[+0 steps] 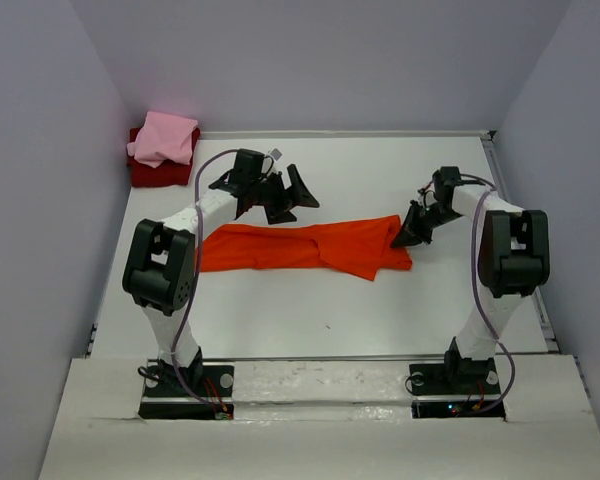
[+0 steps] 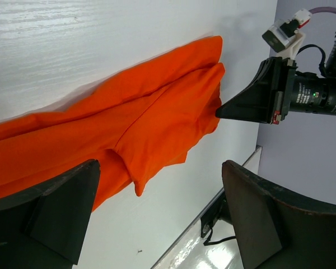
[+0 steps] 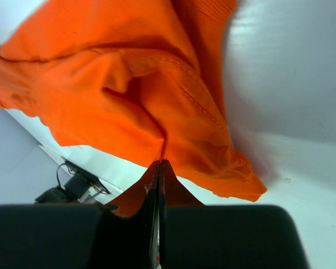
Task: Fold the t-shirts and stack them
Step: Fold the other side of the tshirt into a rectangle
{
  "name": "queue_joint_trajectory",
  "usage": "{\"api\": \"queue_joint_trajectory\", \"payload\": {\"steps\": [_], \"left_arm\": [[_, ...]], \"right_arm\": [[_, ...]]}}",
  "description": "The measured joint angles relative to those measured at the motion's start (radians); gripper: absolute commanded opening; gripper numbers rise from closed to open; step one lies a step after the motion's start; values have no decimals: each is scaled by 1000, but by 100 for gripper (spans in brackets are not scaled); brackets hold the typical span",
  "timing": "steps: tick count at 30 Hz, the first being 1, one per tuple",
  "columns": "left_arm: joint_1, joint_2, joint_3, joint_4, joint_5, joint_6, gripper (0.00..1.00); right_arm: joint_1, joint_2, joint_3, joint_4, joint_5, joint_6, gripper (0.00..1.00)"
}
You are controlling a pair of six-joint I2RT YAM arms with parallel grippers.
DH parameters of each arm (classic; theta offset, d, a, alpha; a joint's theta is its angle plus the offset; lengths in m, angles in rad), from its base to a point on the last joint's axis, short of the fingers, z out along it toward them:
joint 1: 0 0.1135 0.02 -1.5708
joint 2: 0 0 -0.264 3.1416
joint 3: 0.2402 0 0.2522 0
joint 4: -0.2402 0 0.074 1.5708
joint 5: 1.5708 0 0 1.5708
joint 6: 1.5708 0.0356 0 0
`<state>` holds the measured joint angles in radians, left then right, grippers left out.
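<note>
From my console the orange-red t-shirt (image 1: 300, 247) looked like soft, matt knit cloth, creased, with a stitched seam showing at the right wrist; the worktop (image 1: 310, 320) was white and smooth, faintly glossy with fine streaks; the pink t-shirt (image 1: 165, 138) and dark red t-shirt (image 1: 145, 172) read as matt cloth too; the jaws of the left gripper (image 1: 292, 200) and right gripper (image 1: 405, 238) were matt black plastic, slightly grainy.

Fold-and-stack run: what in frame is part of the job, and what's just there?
Job:
- orange t-shirt, folded into a long strip
- pink t-shirt, folded on top of the dark red t-shirt, far left corner
- right hand, shut on the orange t-shirt's edge
- left hand, open over it

Just there:
- table
- purple cables on the arms
</note>
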<state>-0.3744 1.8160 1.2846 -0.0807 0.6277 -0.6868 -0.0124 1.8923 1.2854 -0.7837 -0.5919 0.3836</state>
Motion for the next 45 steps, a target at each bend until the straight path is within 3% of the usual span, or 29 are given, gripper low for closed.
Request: {"api": "queue_joint_trajectory", "payload": {"steps": [23, 34, 45], "left_arm": [[-43, 5, -2, -6, -6, -3, 99], [-59, 4, -294, 162, -9, -161, 99], [-65, 3, -301, 270, -26, -229, 98]], "right_arm": [[0, 73, -35, 43, 34, 3, 0], [0, 73, -35, 43, 34, -2, 0], [0, 73, -35, 43, 34, -2, 0]]}}
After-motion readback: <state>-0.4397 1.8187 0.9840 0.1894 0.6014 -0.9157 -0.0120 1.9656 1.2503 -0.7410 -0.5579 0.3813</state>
